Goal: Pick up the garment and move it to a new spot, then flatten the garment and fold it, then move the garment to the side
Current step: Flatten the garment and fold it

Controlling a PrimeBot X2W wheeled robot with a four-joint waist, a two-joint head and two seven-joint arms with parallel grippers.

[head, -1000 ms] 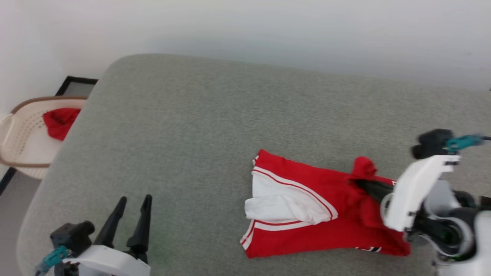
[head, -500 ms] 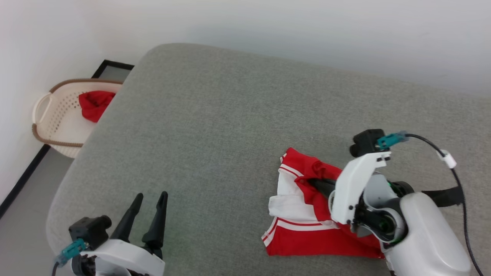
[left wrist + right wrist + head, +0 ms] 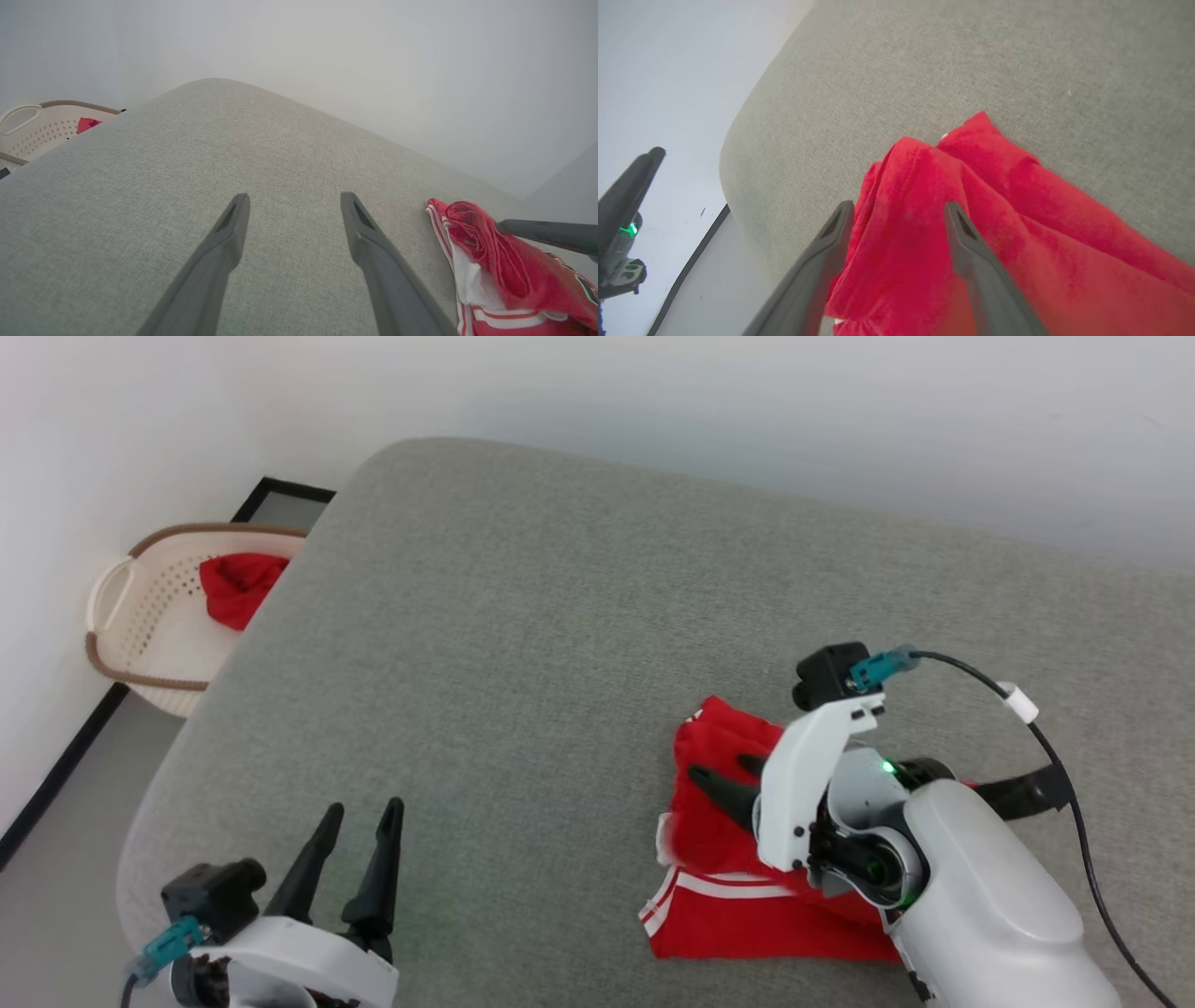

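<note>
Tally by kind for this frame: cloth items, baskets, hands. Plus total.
Cloth items: 2, the jersey and the red cloth
Basket: 1
Hands: 2, the left hand and the right hand
Total: 5

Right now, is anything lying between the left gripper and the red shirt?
Nothing visible does. Just the grey cushion lies between the left gripper and the shirt. The right gripper hangs open over the shirt itself, not in that gap.
</note>
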